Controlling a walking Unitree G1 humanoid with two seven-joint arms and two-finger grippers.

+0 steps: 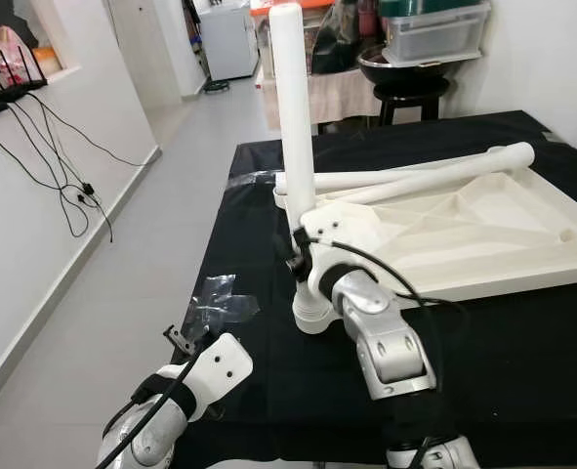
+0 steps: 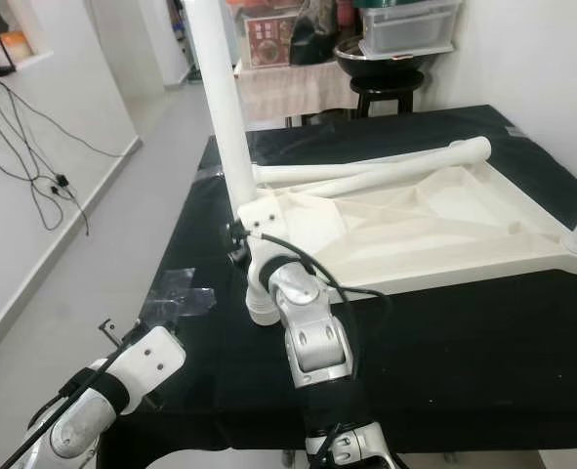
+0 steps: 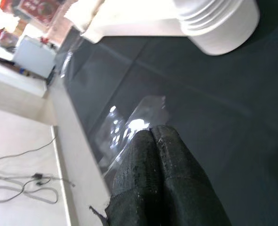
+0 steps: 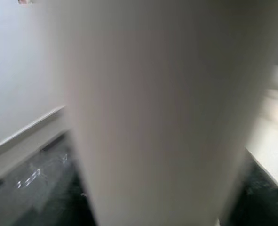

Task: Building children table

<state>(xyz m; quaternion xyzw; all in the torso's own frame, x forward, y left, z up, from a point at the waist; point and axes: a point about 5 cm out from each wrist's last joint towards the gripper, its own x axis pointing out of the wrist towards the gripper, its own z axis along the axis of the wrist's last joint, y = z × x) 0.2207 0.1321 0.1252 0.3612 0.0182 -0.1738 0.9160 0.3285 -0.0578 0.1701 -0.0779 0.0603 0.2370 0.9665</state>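
At the tabletop's (image 1: 522,244) corner, right fingers (image 1: 298,256) grasp the upright leg (image 1: 293,117); left fingers (image 3: 162,169) are pressed together.

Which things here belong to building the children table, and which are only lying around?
For the job: upside-down white tabletop; upright leg at the right gripper; two loose legs lying on it.

Lying about: clear plastic wrap; cables; black stool; storage box.
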